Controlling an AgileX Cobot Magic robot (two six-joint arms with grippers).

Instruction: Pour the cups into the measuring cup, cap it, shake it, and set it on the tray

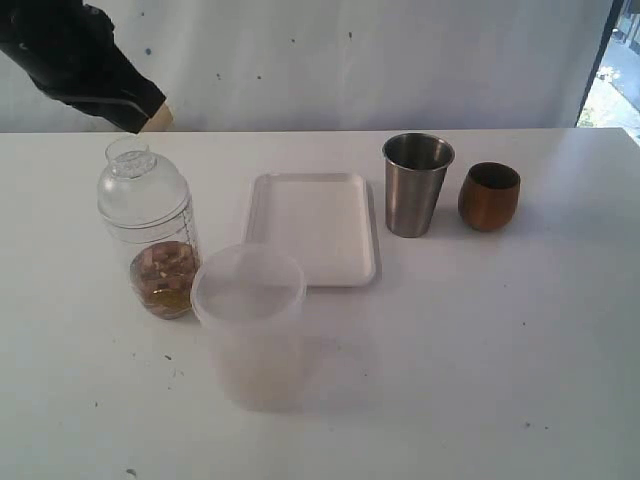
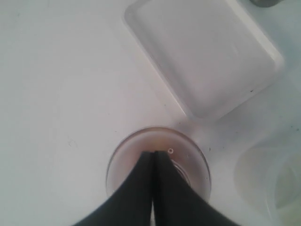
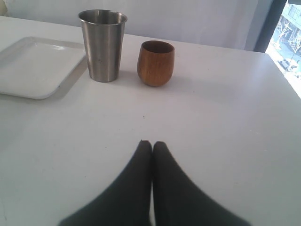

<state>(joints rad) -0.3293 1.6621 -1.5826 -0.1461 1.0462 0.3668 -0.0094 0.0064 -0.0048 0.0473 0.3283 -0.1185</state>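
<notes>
**Bench** – white top, carrying every item below.

**Measuring cup** – tall clear tumbler with printed markings down its side. It stands upright on the bench at the left of the exterior view, beside the tray and apart from it. Its lower part holds brown and yellowish contents.

**Cap** – clear dome with a small round knob, seated on top of the measuring cup.

**Tray** – flat, white and rectangular, with rounded corners and a low rim. It lies mid-bench between the measuring cup and the steel tumbler.

**Steel tumbler** – tapered and upright, just beside the tray's right edge. What is inside cannot be told.

**Brown cup** – short and rounded, upright, near the steel tumbler on the side away from the tray. The two do not touch.

**Frosted tub** – wide and translucent with an open top. It stands nearest the camera, just beside the measuring cup and in front of the tray's near left corner.

**Left tool** – black fingers pressed together, gripping nothing. In the left wrist view the tips sit over the top of the measuring cup; whether they touch the cap cannot be told. The left arm shows dark at the upper left of the exterior view, above and behind the cup.

**Right tool** – fingers closed tip to tip, gripping nothing. It is raised over bare bench, well apart from the steel tumbler and brown cup ahead of it, and does not show in the exterior view.
</notes>
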